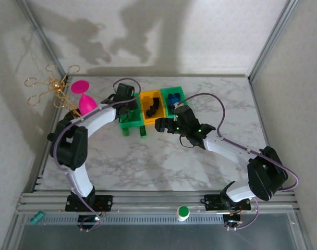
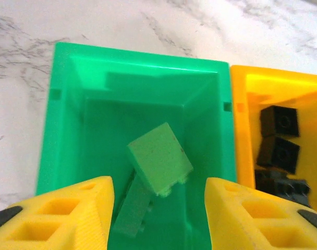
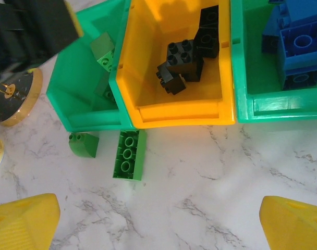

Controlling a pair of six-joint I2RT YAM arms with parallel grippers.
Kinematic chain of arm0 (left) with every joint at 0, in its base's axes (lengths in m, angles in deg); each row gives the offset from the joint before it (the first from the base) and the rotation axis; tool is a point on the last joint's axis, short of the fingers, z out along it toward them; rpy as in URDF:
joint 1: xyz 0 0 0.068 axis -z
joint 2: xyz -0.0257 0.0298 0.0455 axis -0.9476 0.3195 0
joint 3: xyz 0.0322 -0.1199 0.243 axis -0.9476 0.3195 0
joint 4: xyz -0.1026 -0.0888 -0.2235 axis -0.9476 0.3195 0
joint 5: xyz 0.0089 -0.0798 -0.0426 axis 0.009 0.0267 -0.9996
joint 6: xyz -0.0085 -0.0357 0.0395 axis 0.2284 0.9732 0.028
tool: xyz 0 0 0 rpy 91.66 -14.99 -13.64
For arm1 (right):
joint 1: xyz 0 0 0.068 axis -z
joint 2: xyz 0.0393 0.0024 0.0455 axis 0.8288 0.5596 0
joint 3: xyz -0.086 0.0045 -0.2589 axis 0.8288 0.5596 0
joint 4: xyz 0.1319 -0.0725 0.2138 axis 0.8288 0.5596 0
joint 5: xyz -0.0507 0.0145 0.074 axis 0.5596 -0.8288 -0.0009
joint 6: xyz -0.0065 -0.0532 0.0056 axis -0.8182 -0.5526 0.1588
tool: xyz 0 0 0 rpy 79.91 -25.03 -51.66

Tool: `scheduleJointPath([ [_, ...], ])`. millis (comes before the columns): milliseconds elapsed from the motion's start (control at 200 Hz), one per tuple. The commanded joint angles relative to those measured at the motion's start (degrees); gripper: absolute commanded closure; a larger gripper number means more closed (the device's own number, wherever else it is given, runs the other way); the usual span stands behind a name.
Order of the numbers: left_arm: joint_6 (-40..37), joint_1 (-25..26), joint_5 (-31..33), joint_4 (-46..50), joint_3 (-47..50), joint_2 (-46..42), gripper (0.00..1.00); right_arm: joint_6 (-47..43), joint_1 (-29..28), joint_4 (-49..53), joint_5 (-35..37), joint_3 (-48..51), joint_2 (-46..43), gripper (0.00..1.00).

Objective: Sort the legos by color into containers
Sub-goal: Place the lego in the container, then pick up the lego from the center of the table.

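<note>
On the table (image 3: 210, 182) before the left green bin (image 3: 80, 121), long axis toward its wall: a long green brick (image 3: 129, 154), just left of the wide-spread right gripper (image 3: 158, 221), seemingly farther from the left gripper (image 2: 159, 208), parted and empty over that bin.

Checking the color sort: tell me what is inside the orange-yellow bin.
Inside the orange-yellow bin lie several black legos, piled across its middle; no other color shows. Anything under the pile is covered, so an exact count cannot be given.
</note>
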Motion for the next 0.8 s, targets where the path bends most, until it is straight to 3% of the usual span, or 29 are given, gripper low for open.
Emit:
scheduleJointPath([
  [0,1.5,1.6,-0.9,-0.8,4.9,-6.2,0.5,0.4,0.5,-1.2,-0.5,1.5,-1.8,0.01],
  [330,3.3,11.0,-0.9,-0.2,17.7,-14.7,0.45,1.7,0.6,-4.5,-4.0,5.9,-2.0,0.01],
  [536,6.5,14.9,0.6,-2.5,19.4,-10.7,0.35,2.7,0.8,-7.4,-4.6,7.0,-1.4,0.01],
  [796,8.4,15.8,2.3,-4.7,17.3,-3.1,0.34,2.6,1.1,-5.5,-2.4,7.0,-3.9,0.01],
])
